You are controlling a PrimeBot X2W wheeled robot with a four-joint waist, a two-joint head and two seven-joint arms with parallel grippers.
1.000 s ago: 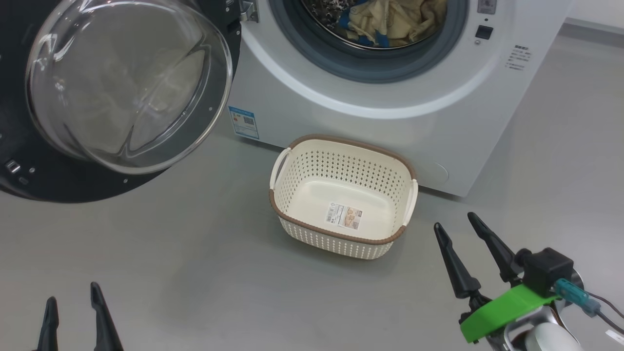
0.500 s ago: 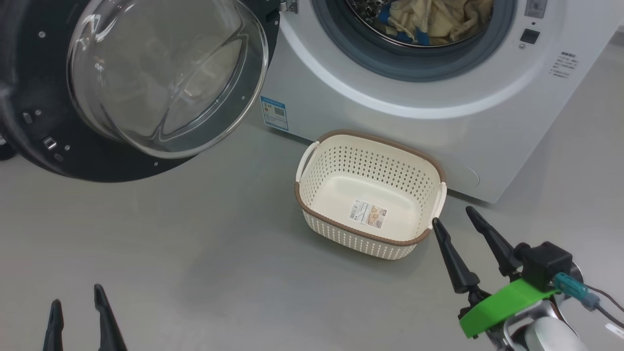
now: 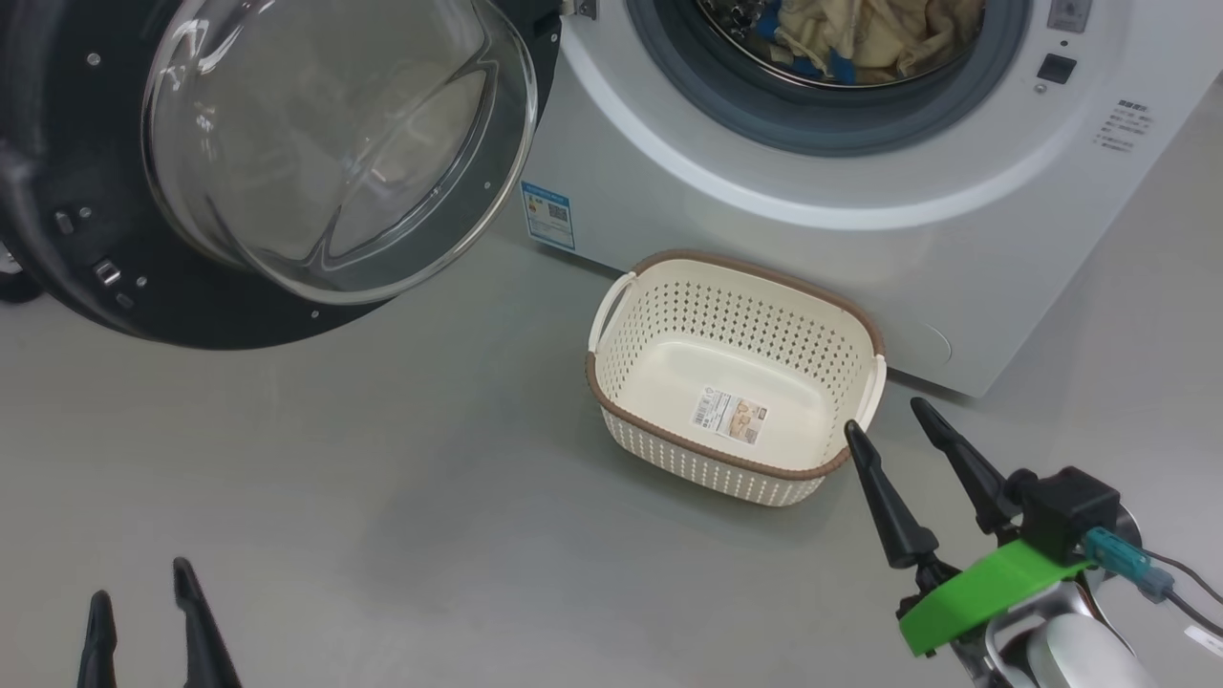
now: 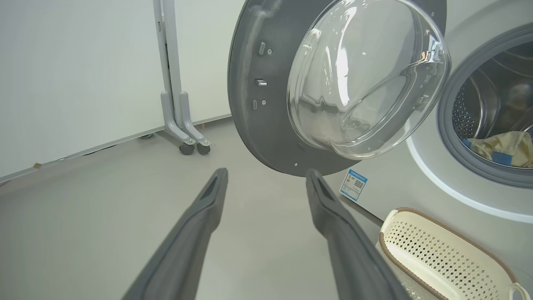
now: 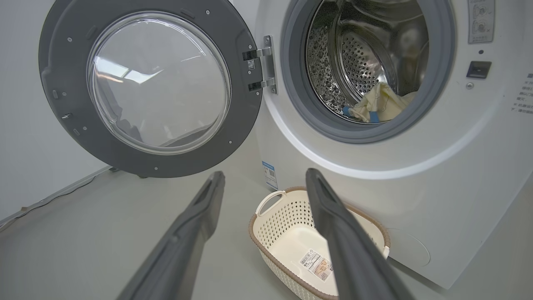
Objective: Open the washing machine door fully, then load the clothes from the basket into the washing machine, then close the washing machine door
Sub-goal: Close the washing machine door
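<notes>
The washing machine door [image 3: 287, 162] [image 5: 154, 87] [image 4: 333, 83] stands swung wide open to the left, its glass bowl bulging out. The white washing machine [image 3: 860, 191] [image 5: 416, 175] has the cream-yellow and blue clothes [image 3: 860, 38] [image 5: 381, 108] [image 4: 501, 148] lying in its steel drum. The cream basket [image 3: 736, 382] [image 5: 291, 233] [image 4: 437, 258] sits on the floor in front of the machine with just a label sticker on its base. My left gripper [image 3: 139, 597] [image 4: 266, 177] is open at the lower left. My right gripper [image 3: 884, 420] [image 5: 264, 177] is open beside the basket's right end, holding nothing.
Grey floor [image 3: 382, 478] spreads left of and before the basket. A grey wheeled stand [image 4: 179, 104] rises by the white wall behind the door. A blue label sticker [image 3: 549, 215] marks the machine's lower left corner.
The head view has shifted, so machine, door and basket sit further right and higher. Both grippers stay open in much the same places.
</notes>
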